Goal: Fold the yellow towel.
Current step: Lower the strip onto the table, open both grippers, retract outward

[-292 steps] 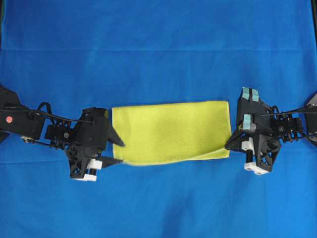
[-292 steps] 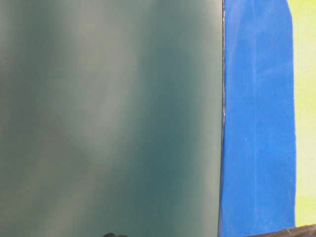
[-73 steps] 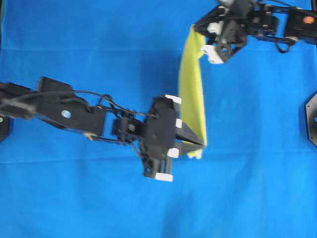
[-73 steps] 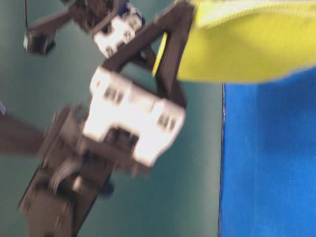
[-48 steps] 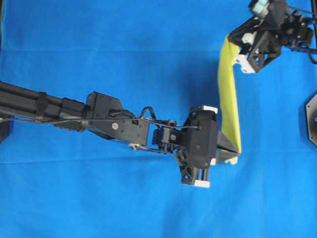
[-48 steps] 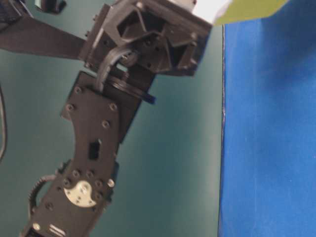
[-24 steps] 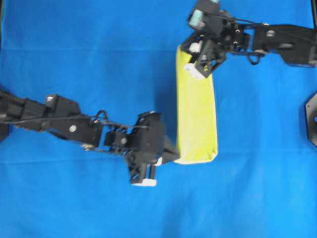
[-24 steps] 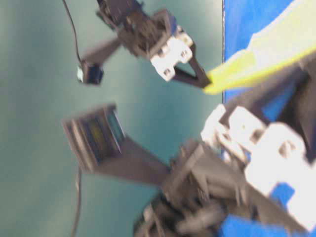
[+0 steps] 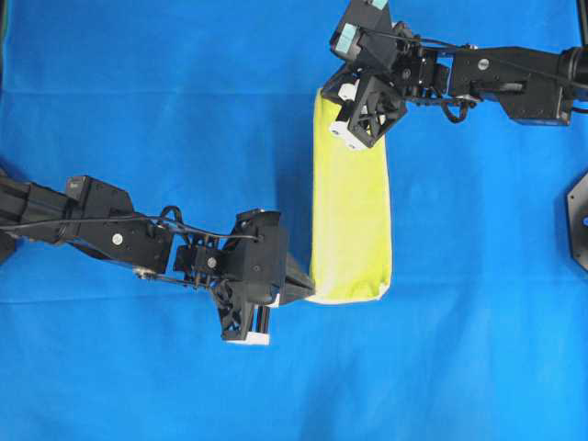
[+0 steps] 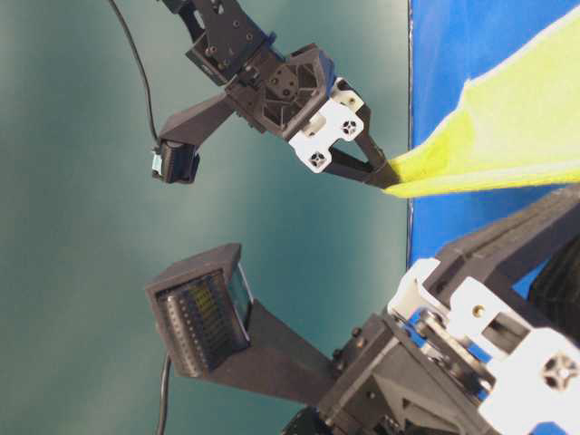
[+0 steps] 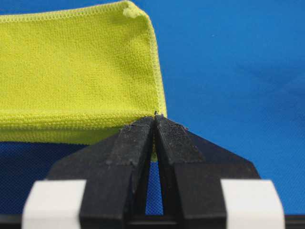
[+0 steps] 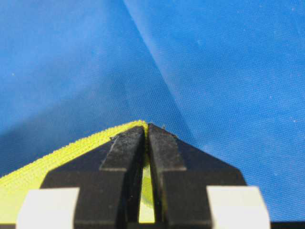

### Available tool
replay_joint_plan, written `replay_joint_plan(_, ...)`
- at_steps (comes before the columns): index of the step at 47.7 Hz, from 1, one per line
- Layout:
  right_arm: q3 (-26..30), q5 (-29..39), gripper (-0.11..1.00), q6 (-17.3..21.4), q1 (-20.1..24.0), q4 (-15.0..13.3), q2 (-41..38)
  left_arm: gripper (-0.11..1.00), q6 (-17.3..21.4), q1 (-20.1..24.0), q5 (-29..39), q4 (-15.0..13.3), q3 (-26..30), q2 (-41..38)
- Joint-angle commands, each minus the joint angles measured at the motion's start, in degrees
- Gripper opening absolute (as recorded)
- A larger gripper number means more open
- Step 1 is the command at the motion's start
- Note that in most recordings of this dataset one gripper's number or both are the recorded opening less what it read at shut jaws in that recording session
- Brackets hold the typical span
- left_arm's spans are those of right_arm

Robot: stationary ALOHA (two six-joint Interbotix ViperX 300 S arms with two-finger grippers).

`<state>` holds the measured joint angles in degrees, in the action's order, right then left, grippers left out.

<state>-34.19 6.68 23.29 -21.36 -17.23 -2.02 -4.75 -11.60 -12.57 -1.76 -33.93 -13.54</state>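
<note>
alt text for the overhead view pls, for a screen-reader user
A folded yellow towel lies as a long upright strip on a blue cloth, pinched at both ends by two black robot arms. The right gripper clamps its top end; the left gripper, reaching in from the left, clamps its bottom left corner.

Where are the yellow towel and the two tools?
yellow towel (image 9: 351, 211), overhead view, middle of the folded strip.
left tool (image 9: 301, 290), overhead view, black tips at towel's lower corner.
right tool (image 10: 388, 173), table-level view, tips pinching towel's corner.

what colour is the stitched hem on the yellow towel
Paler yellow than the yellow-green weave of the yellow towel; clearest in the left wrist view.
</note>
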Motion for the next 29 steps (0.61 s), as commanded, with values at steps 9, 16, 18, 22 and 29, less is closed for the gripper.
replay_joint_plan(9,0.79,-0.53,0.08,-0.18,-0.79,-0.26,0.62,0.05,0.79,-1.76,-0.18,0.18,0.0,2.11)
replay_joint_plan(16,0.79,-0.53,0.51,0.0,-0.88,-0.26,0.53,0.44,0.7,-1.14,0.44,0.18,-0.44,2.55)
replay_joint_plan(18,0.79,-0.53,0.62,0.0,-0.79,-0.26,0.53,0.57,0.7,-0.97,0.97,0.18,-0.62,2.81)
replay_joint_plan(22,0.7,-0.44,0.7,0.0,-0.88,-0.26,0.53,0.79,0.62,-0.44,2.99,0.18,-1.05,3.87)
replay_joint_plan(29,0.62,-0.18,0.69,0.0,-0.79,-0.26,0.88,0.79,0.0,0.26,7.91,0.18,-2.2,7.29)
